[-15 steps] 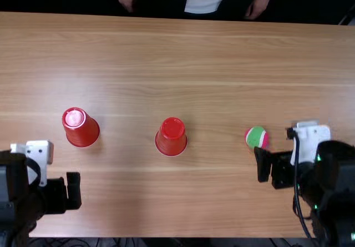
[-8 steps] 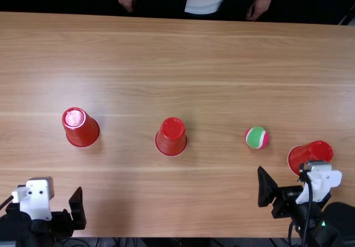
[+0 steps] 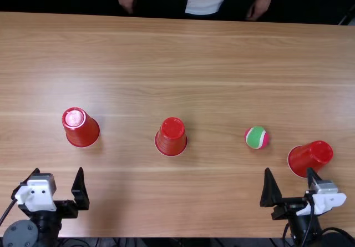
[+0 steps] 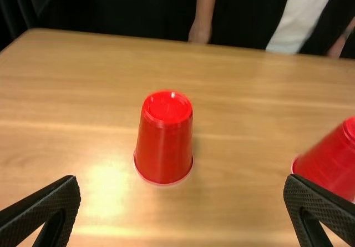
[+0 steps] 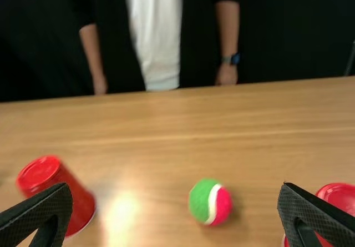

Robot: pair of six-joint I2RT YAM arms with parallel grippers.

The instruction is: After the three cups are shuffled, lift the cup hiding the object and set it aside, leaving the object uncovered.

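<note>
Ball [image 3: 257, 137] lies uncovered on the table [image 3: 177, 64], between the middle cup [image 3: 171, 137] and the right cup [image 3: 309, 158], which sits near it by the right arm, seemingly mouth down; the left cup [image 3: 80, 127] is well apart. Left gripper [image 3: 55, 187] and right gripper [image 3: 291, 188] sit at the near edge, fingers spread wide, holding nothing. Judgement: cups look thin, light and slick, and would dent easily, so grip the tapered wall near the closed end gently; the ball would roll if nudged; no legible writing.
</note>
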